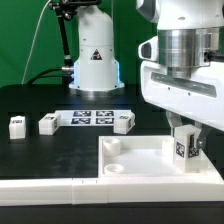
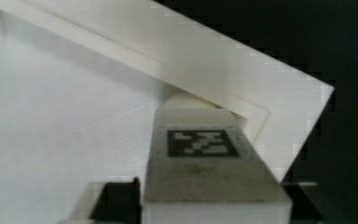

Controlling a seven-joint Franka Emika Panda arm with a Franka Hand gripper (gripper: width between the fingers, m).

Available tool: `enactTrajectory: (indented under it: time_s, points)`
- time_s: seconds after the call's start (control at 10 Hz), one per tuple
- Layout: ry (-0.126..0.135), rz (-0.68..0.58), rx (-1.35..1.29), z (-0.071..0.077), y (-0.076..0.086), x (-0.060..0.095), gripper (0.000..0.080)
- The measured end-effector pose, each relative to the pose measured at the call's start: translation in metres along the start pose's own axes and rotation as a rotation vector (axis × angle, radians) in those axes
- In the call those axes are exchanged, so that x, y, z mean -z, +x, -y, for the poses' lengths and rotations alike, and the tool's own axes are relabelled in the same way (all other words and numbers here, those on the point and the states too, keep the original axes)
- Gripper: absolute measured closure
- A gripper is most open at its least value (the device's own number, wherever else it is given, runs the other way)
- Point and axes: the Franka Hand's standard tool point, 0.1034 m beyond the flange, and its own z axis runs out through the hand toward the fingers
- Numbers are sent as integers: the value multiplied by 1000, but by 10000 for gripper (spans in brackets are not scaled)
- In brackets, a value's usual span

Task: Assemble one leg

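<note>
- Now the gripper (image 1: 186, 141) has its jaws clenched on the leg (image 1: 184, 147), holding it upright over the panel's (image 1: 135, 157) corner at the exterior view's right.
- Three more legs (image 1: 16, 125) lie on the black surface (image 1: 60, 150), beside the marker board (image 1: 88, 117).

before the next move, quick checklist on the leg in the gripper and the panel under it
1. Leg held in the gripper: ok, the fingers close on both its sides in the wrist view.
2. Leg upright: ok, it hangs vertical with the tag facing out.
3. Leg over the panel: ok, near its corner on the exterior view's right.
4. Leg lined up with a corner socket there: cannot tell, the leg and the gripper hide that spot.
5. Leg seated in the panel: cannot tell, its bottom end is not clearly visible.
6. Spare legs out of the way: ok, they lie beside the marker board.
</note>
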Motion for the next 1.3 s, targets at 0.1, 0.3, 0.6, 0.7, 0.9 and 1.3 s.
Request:
enactTrajectory:
  time_s: [0.1,0.3,0.6,0.7,0.9,1.3]
  points:
    - [0,0,7,0,0,0,347]
    - [-1,-8,197,0,0,0,223]
    - [-2,-9,506,2,-4,0,154]
    - [-2,-9,652,1,-2,0,154]
    - [-3,-8,794,1,-1,-1,151]
    - [-24,-23,1175,1,-1,0,151]
